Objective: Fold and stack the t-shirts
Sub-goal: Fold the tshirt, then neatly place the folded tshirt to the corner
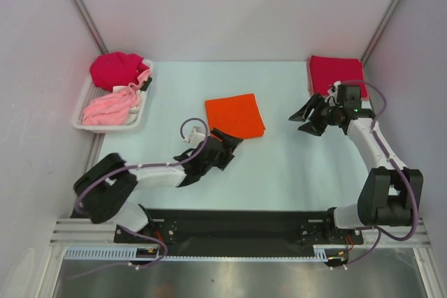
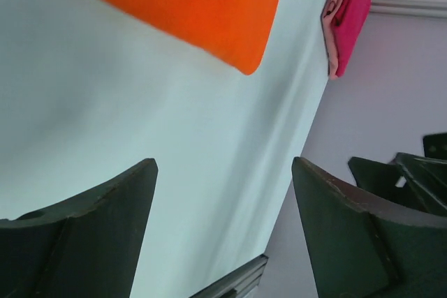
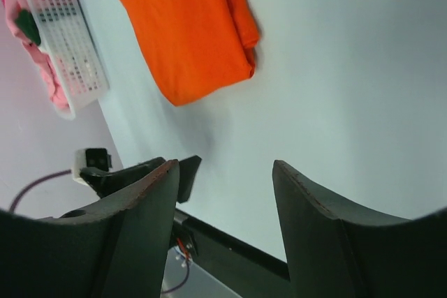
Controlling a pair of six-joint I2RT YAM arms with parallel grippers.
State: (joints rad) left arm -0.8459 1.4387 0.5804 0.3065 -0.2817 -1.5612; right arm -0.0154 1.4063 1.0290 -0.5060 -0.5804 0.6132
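Seeing left gripper (image 1: 230,143) jaws wide, empty, just beside near edge of folded orange t-shirt (image 1: 235,115); I risk snagging top layer, undoing fold. Right gripper (image 1: 307,118) parted too, empty. Farther: folded crimson t-shirt (image 1: 336,73) in right corner; white tray (image 1: 112,127) holds crumpled red t-shirt (image 1: 115,69) and pale pink t-shirt (image 1: 108,108), likely to lift together.

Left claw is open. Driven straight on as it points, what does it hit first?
Most likely the folded orange t-shirt, its near edge lying just ahead of the left claw; only bare table lies between. Its downward tilt is hard to judge.
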